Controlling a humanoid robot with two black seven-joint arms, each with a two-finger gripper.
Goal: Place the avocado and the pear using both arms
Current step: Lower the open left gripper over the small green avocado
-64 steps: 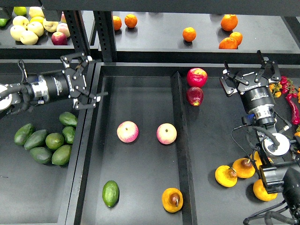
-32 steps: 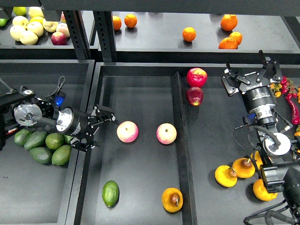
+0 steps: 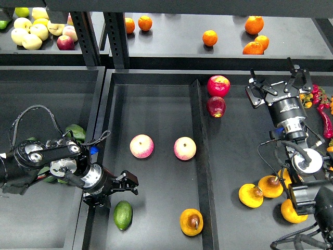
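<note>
One arm has moved: the left gripper (image 3: 118, 188), fingers spread and empty, has dropped nearer and now hovers just above the avocado (image 3: 123, 214), left of the pear (image 3: 191, 222) in the middle tray (image 3: 156, 112), while the right gripper (image 3: 277, 86) stays released at far right

In the middle tray (image 3: 156, 104), the avocado (image 3: 123, 214) lies front left and the pear (image 3: 191, 222) front right, two apples (image 3: 141, 146) behind them. The left gripper (image 3: 118, 188) hangs just behind the avocado, perhaps not touching.
</note>
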